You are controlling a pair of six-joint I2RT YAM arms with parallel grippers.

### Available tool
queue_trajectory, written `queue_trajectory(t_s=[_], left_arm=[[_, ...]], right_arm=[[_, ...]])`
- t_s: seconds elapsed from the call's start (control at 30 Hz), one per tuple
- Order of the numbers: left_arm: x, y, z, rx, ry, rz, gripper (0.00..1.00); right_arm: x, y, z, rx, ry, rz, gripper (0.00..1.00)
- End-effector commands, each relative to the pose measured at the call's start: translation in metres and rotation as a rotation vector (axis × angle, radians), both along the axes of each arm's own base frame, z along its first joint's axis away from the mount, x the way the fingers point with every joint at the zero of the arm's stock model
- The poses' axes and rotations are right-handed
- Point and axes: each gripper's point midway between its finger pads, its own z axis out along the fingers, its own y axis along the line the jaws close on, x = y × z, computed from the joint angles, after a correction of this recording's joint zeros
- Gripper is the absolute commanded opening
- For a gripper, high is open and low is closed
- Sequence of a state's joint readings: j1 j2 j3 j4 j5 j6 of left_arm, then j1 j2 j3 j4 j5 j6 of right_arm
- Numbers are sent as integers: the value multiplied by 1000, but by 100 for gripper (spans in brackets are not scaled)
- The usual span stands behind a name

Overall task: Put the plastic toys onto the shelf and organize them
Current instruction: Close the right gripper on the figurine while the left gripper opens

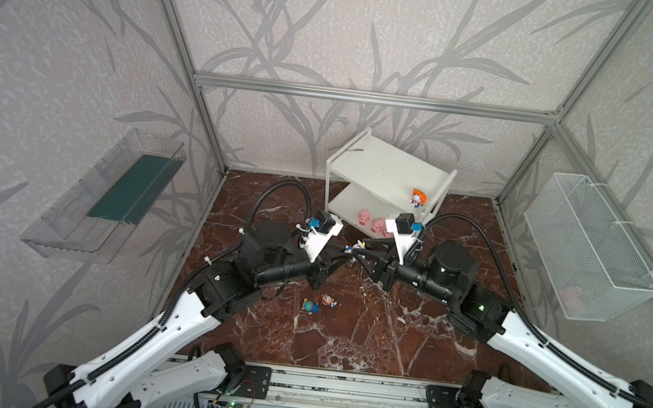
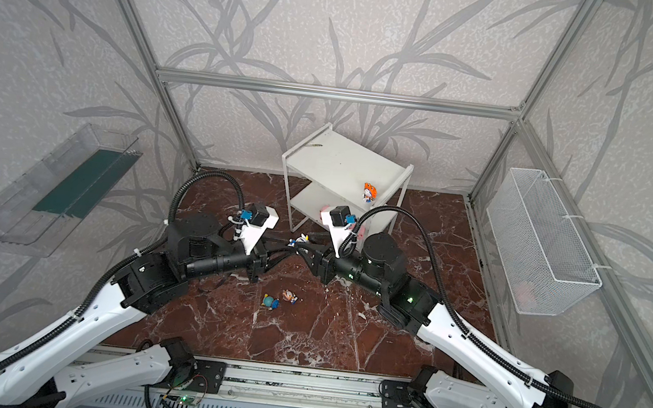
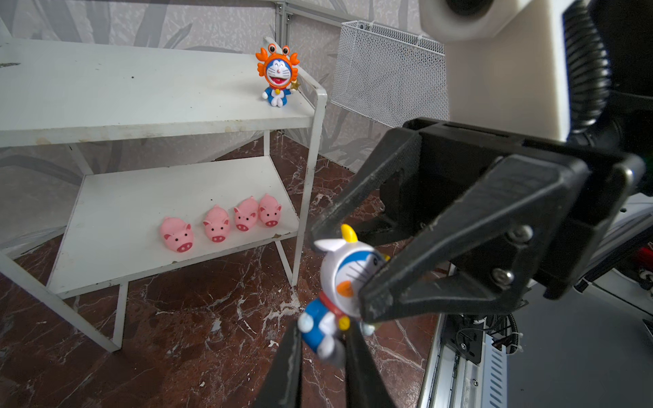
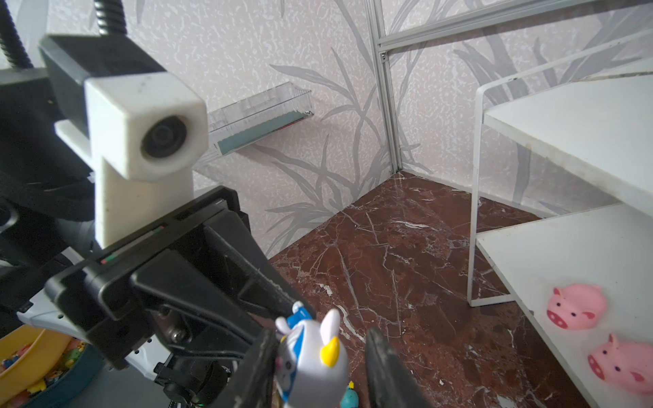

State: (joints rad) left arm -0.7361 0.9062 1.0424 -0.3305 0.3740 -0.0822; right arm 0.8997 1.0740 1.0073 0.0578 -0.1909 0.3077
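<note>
White-hooded and yellow-horned, the blue figurine [image 1: 354, 249] is held off the desk [image 1: 363, 343] in both top views, where the left gripper [image 1: 346, 255] and right gripper [image 1: 363, 254] meet tip to tip. Beyond them stands the shelf [image 1: 387, 170], with an orange-hooded figurine [image 1: 418, 198] at its top board's corner. In front of them a teal-capped figurine [image 1: 309, 306] and a brown-capped figurine [image 1: 328, 300] lie on open marble.

Left wrist: the left gripper [image 3: 323, 348] clamps the toy's body. Four pigs [image 3: 219, 226] line the lower board's front edge.

Right wrist: the right gripper [image 4: 319, 349] straddles the head, a gap showing on one side.
</note>
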Motion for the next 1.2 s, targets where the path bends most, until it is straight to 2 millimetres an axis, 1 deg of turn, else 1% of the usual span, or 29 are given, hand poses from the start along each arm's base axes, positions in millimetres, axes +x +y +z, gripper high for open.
queue_trajectory(t_s=[0.0,0.1,0.27,0.43,0.53,0.6,0.67,0.7,0.77,0.83,0.93,1.03,1.17], left_arm=[[-5,0,7,-26,-25,-13,19],[-6,0,8,-28,-26,-15,19],[-6,0,8,-30,-26,-18,19],[-6,-1,9,-33,-29,-20,28],[-6,0,11,-35,-33,-18,47],[-5,3,12,-34,-41,-3,59],[-4,6,13,-35,-53,17,67],[-3,7,13,-32,-59,26,70],[-1,8,16,-27,-76,34,73],[0,7,17,-11,-90,31,73],[-3,0,18,6,-105,-24,73],[-13,-13,18,-10,-97,-119,73],[-27,-28,13,-25,-50,-251,72]], right_arm=[[2,2,22,55,-32,1,38],[2,3,24,70,-30,3,33],[2,2,32,66,-52,1,27],[2,-2,36,-31,-57,-2,25],[10,-11,34,-145,-21,-28,23],[20,-22,34,-234,7,-50,23],[32,-33,32,-310,44,-70,24],[34,-37,31,-339,61,-57,24],[36,-38,31,-369,81,-24,24],[30,-35,31,-393,84,29,24],[14,-26,29,-409,89,151,24],[-7,-22,29,-410,75,274,24],[-35,-25,32,-393,24,402,24]])
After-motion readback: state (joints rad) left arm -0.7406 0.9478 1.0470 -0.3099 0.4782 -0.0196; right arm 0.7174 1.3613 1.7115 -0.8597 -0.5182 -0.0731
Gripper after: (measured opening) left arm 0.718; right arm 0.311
